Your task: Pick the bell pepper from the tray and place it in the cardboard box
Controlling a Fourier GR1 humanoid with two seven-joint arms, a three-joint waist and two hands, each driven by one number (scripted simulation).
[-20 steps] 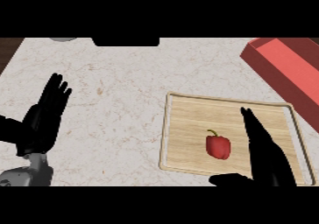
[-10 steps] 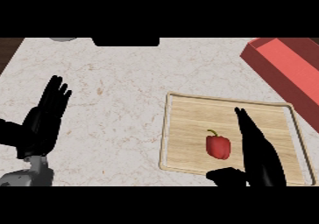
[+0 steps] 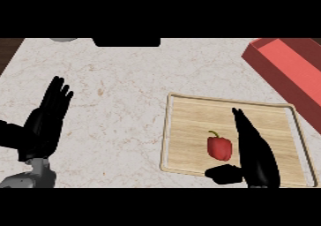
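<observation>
A red bell pepper point(image 3: 220, 148) with a green stem lies on the wooden tray point(image 3: 189, 119) at the lower right of the counter. My right hand point(image 3: 254, 152) is over the tray just right of the pepper, fingers straight and pointing away, thumb point(image 3: 223, 174) out below the pepper; it is open and holds nothing. The box point(image 3: 293, 73) at the upper right looks red and is cut off by the view's edge. My left hand point(image 3: 46, 121) rests open at the left, fingers up.
The counter is pale speckled stone. A dark object point(image 3: 126, 42) and a grey rounded object point(image 3: 62, 39) sit at the far edge. A dark wood strip point(image 3: 3, 53) shows at the top left.
My right hand has shifted left across the tray, closing in on the pepper's right side. The left hand and the pepper have stayed where they were.
</observation>
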